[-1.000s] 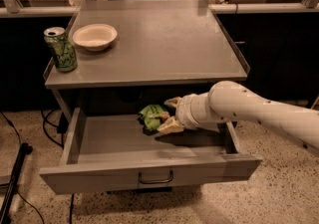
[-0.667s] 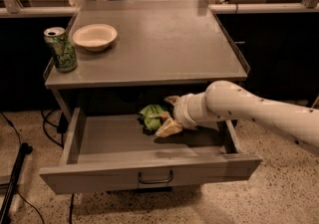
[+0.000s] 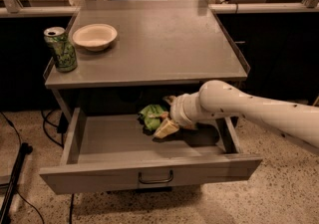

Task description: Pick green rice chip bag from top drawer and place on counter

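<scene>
Green rice chip bag [image 3: 149, 114] not yet out: lying crumpled toward the back of the top drawer [image 3: 99, 174], about at its middle, just below the front edge of the counter [image 3: 164, 44].

Counter above, flat and grey, with much bare surface in the middle and on the right. Top drawer standing well open below it, with a dark curved handle [image 3: 156, 178] at the centre of the front panel. White arm [image 3: 249, 111] reaching in from the right, over the right wall of the drawer and close under the counter edge. Gripper [image 3: 160, 117] at the bag, on its right side, touching it or very nearly. Not yet closed on the bag, only set about it. On the left part of the counter a pale bowl [image 3: 94, 36], and near it, at the left rim, a green-patterned can [image 3: 61, 49].

Step in hand, as judged: taking hold of the bag, with the lift not yet made.

Possible troubles from here:
- Thin crinkled foil, so easy to lose if pinched only at a loose fold.
- Very little room between drawer and counter, so a straight lift likely to knock wrist or bag against the underside. Safer to draw outward first, then up.
- Setting down too far left likely to push the bowl or tip the can.
</scene>
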